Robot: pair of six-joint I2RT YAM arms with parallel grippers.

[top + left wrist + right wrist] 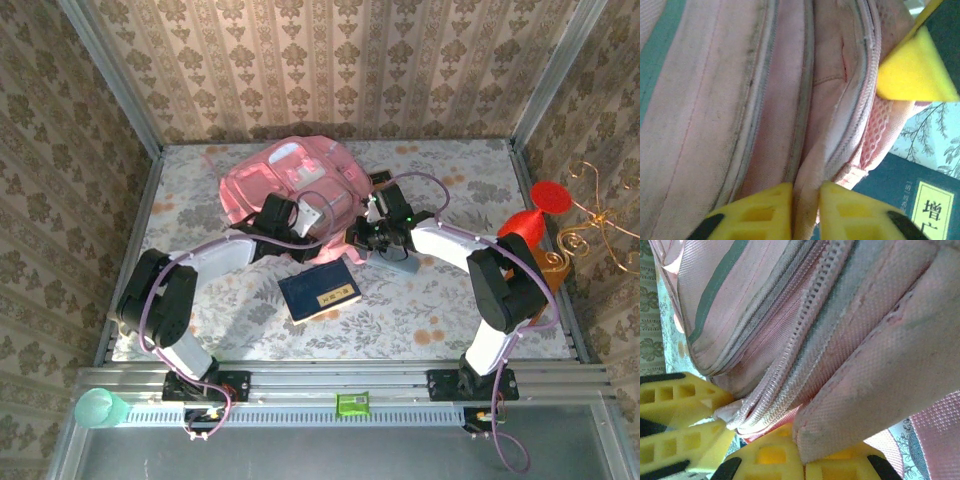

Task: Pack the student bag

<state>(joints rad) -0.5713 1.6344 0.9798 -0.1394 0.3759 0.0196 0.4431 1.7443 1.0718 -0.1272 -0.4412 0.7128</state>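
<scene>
Toward the far middle of the flowered table (pixel 460 180) lies the student bag (pixel 290 170), pink and slumped, its zip edge turned to the near side. The left gripper (pixel 806 195) has its jaws narrow, with a fold of the bag's fabric beside the zip pinched between them. The right gripper (pixel 802 462) — just to the right of it — is closed on the same edge, a pink flap caught between its yellow fingers. A dark blue book (pixel 320 292) lies just near of the bag.

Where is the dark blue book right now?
In the top external view the dark blue book lies flat on the table near its centre, just on the near side of the student bag.
</scene>
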